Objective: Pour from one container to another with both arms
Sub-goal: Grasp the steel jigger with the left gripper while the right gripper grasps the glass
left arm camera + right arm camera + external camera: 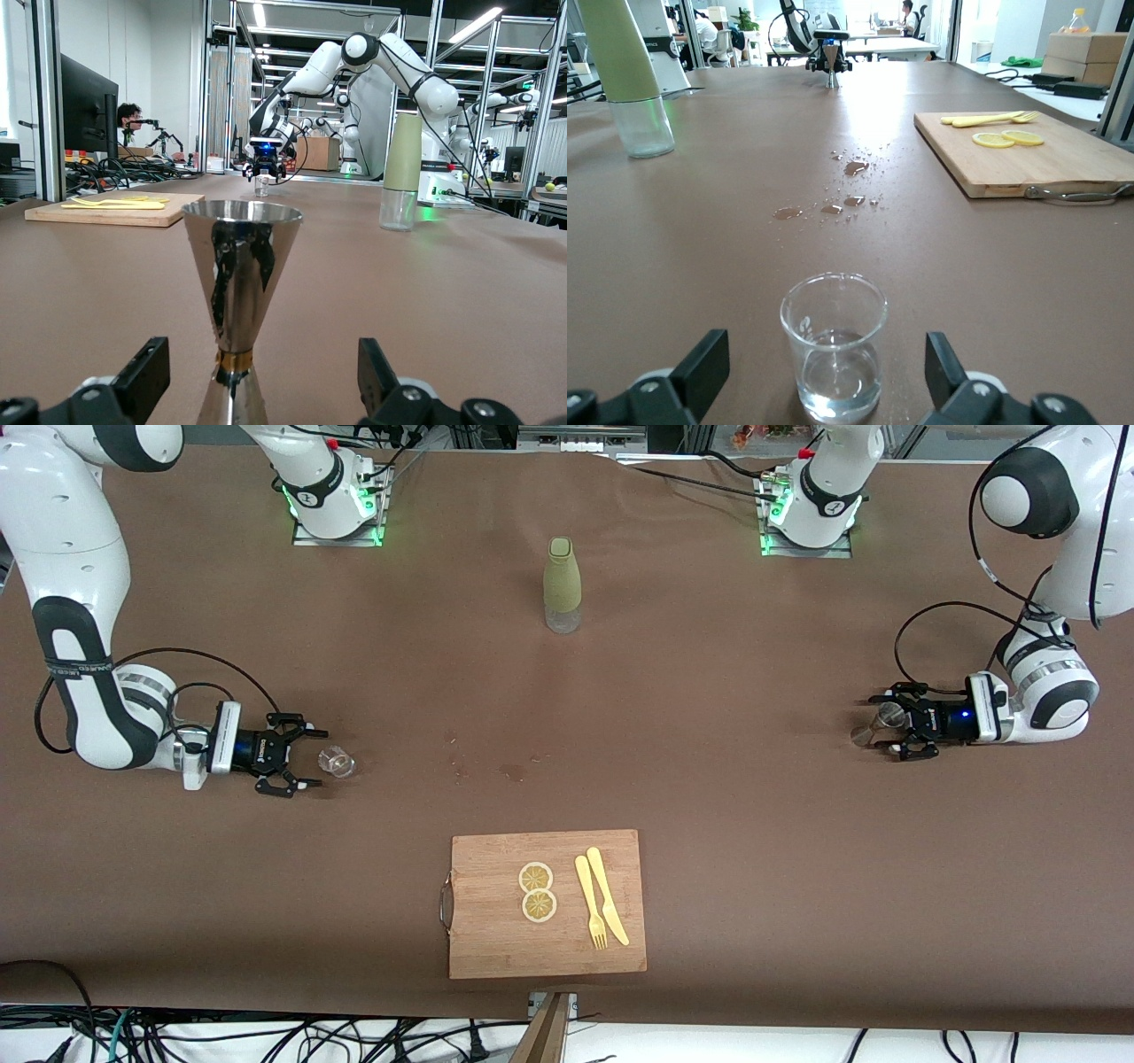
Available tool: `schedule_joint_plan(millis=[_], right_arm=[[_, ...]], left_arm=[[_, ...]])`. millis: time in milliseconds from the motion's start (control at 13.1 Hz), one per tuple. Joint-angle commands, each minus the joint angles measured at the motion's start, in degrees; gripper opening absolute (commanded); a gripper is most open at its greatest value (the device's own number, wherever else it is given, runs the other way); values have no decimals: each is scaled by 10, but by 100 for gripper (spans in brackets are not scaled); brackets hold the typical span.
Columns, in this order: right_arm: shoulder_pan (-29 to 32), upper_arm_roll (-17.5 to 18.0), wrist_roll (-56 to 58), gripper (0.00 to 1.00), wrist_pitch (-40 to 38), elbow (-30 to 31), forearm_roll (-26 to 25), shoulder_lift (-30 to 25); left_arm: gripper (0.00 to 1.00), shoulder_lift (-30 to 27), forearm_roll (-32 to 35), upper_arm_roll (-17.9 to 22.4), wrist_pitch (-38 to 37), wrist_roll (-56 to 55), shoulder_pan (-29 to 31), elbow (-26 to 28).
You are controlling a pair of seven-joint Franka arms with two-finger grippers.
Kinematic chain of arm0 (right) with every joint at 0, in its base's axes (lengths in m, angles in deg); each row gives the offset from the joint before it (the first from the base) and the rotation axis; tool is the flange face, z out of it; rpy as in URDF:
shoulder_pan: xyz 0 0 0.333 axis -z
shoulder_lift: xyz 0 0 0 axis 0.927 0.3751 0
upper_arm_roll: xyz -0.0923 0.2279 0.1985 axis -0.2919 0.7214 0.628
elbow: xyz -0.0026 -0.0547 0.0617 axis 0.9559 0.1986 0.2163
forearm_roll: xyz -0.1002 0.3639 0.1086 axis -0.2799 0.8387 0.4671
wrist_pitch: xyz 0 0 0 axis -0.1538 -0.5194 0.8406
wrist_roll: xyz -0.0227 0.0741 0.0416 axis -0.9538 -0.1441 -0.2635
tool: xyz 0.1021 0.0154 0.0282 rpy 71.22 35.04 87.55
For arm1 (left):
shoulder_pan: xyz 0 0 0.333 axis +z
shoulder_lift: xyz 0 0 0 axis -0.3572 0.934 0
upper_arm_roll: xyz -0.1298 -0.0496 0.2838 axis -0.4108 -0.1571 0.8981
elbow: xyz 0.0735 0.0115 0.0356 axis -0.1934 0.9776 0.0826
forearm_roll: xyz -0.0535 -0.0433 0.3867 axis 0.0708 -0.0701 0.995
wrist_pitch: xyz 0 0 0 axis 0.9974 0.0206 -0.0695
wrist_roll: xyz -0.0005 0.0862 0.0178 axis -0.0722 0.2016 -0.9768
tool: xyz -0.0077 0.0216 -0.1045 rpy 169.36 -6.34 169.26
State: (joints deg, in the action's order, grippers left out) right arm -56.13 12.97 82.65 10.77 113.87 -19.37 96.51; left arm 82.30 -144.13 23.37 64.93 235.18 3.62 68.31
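- Right now my left gripper (889,731) sits low at the left arm's end of the table, fingers (142,376) spread wide, one on each side of the metal jigger (877,723), not touching it.
- Jigger stands upright on the brown table (709,779), shiny double cone, brass band at the waist, seen close in the left wrist view (237,292).
- My right gripper (306,758) is low at the right arm's end, fingers (700,363) apart, flanking the small clear glass (337,762) with gaps on both sides; nothing gripped.
- Glass (833,354) upright, a little clear liquid in the bottom.
- Green bottle (562,584) with clear base stands upright mid-table, near the arm bases.
- Few wet drops (849,168) on the table between the two grippers.
- Wooden cutting board (487,948) nearest the front camera, metal handle on one edge; on it two lemon slices (537,892), touching, plus yellow fork (590,903) and yellow knife (608,895) side by side.
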Motion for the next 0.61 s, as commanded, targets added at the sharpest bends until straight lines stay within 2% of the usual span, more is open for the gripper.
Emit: schedule_joint_plan(millis=[0, 228, 305, 381, 533], right_arm=[[6, 4, 23, 96, -13, -14, 15, 23], [5, 4, 27, 94, -12, -14, 24, 31], [3, 4, 42, 94, -14, -14, 41, 38], [0, 4, 50, 94, -14, -14, 47, 43], [-11, 4, 51, 94, -14, -14, 61, 44]], left_arm=[[94, 2, -11, 6, 7, 81, -12, 4], [85, 2, -11, 6, 7, 83, -13, 4], [78, 2, -11, 6, 7, 83, -13, 4], [67, 2, -10, 6, 7, 83, -13, 2], [27, 3, -10, 7, 7, 84, -12, 0]])
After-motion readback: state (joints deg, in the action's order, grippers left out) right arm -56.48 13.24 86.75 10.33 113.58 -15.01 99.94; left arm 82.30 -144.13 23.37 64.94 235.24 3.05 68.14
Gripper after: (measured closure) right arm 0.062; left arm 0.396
